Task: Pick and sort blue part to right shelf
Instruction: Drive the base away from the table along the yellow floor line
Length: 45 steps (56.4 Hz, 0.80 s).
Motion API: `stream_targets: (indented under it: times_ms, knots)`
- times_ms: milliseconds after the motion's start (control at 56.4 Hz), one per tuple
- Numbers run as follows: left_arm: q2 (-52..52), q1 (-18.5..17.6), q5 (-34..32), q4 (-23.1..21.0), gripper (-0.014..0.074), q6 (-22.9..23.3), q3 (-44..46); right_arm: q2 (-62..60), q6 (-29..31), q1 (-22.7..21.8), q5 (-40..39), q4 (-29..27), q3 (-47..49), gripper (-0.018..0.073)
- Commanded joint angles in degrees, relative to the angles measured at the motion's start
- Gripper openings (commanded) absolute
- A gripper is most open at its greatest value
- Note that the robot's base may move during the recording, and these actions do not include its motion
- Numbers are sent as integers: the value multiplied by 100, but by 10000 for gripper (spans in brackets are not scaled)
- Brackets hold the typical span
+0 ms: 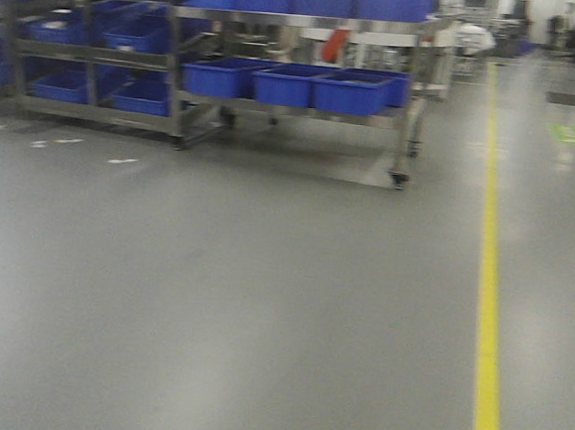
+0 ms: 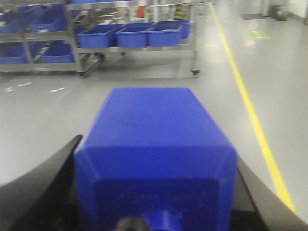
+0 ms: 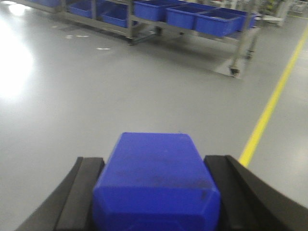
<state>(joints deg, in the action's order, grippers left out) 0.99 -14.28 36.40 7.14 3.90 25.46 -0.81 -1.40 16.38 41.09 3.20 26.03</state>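
Observation:
Each gripper holds a blue part. In the left wrist view a chunky blue part (image 2: pixel 154 120) with bevelled corners fills the space between the black fingers (image 2: pixel 45 185), and my left gripper (image 2: pixel 156 163) is shut on it. In the right wrist view a second blue part (image 3: pixel 154 161) sits clamped between ribbed black pads (image 3: pixel 84 192), with my right gripper (image 3: pixel 155 185) shut on it. The right shelf (image 1: pixel 296 110), a wheeled metal rack carrying large blue bins (image 1: pixel 283 83), stands far ahead across the floor, well apart from both grippers. The same right shelf (image 2: pixel 144 48) shows in the left wrist view.
A second rack (image 1: pixel 91 55) with blue bins stands left of the right shelf. A yellow floor line (image 1: pixel 489 271) runs along the right side, with a green floor mark (image 1: pixel 571 134) beyond it. Grey floor (image 1: pixel 211 299) lies between me and the racks.

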Motion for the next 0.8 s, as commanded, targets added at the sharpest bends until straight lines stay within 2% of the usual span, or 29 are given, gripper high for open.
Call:
stream_targets:
  times_ms: [0,780]
  knots:
    - [100,12,-496,-7,260,26,151,-79,35,4,-540,59,157,209]
    - [100,12,-496,-7,260,26,151,-79,35,4,-540,59,157,209]
